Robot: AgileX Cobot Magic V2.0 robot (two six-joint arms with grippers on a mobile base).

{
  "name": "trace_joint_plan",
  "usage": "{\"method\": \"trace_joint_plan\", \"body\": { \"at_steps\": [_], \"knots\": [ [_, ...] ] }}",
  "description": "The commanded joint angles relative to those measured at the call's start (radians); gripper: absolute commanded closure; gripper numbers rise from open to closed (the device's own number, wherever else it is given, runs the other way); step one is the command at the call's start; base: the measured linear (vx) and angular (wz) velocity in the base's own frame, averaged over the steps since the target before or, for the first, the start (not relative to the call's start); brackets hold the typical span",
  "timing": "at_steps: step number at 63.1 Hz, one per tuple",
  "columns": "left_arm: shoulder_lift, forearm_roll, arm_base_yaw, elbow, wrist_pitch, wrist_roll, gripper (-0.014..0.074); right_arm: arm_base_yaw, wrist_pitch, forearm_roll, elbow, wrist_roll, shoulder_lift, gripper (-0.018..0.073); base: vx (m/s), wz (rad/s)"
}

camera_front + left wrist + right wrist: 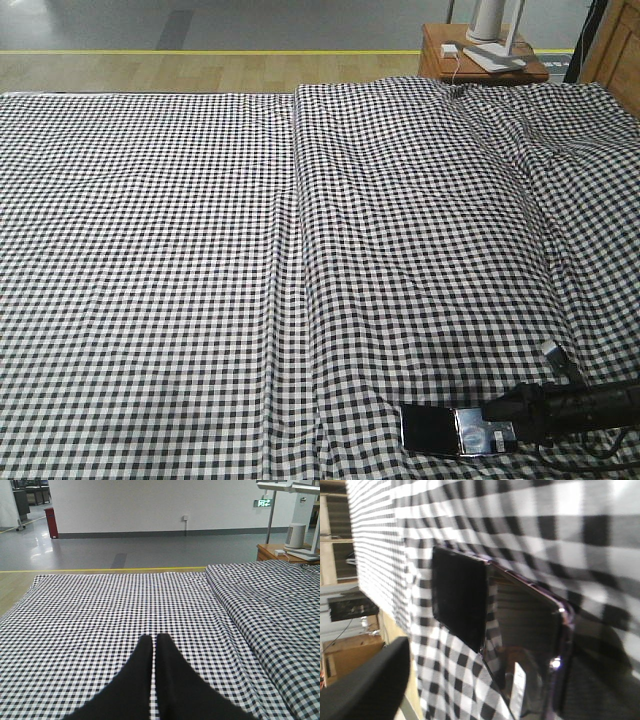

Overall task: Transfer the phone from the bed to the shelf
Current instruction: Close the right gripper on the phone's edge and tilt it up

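The checked bed [200, 250] filled the view, with the wooden shelf [620, 45] beyond its far right corner. Over the bed, the left gripper [152, 647] hung with fingers pressed together. The right gripper [500, 415] was at the bed's near edge, fingers spread wide around the phone [445, 430], which lay there unlifted. Pickup and carry remained.

A white wall [150, 505] with dark skirting closes the far side, with a green lit sign [262, 502] at its right. Glossy grey floor [125, 550] meets a yellow line [200, 52], then pale wood flooring [150, 72] nearer. A small brown bedside table [432, 62] stands far right, a red bin [51, 522] far left.
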Motion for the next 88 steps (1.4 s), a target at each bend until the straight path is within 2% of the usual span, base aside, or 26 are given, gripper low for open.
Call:
{"method": "trace_joint_plan", "body": {
  "at_steps": [1, 17, 35, 53, 62, 77, 88],
  "knots": [
    [-0.013, -0.009, -0.004, -0.021, -0.072, -0.006, 0.0595, 0.001, 0.113, 0.019, -0.004, -0.041, -0.049, 0.0115, 0.0, 0.0],
    [-0.013, -0.009, -0.004, -0.021, -0.072, -0.006, 0.0595, 0.001, 0.084, 0.012, -0.004, -0.066, -0.049, 0.0285, 0.0, 0.0],
    [-0.013, -0.009, -0.004, -0.021, -0.072, -0.006, 0.0595, 0.001, 0.08, 0.009, -0.004, -0.084, -0.049, 0.0575, 0.0, 0.0],
    [-0.013, -0.009, -0.004, -0.021, -0.072, -0.006, 0.0595, 0.001, 0.168, 0.015, -0.004, -0.084, -0.054, 0.0569, 0.0, 0.0],
    [-0.013, -0.009, -0.004, -0.021, -0.072, -0.006, 0.0595, 0.001, 0.167, 0.016, -0.002, -0.045, -0.082, 0.0569, 0.0, 0.0],
    [-0.013, -0.009, -0.004, -0.021, -0.072, -0.006, 0.0595, 0.007, 0.167, -0.041, 0.006, 0.029, -0.217, 0.0566, 0.0, 0.0],
    [-0.013, -0.009, -0.004, -0.021, -0.072, -0.006, 0.0595, 0.006, 0.167, -0.024, 0.081, 0.036, -0.373, 0.0563, 0.0, 0.0]
  ]
}}
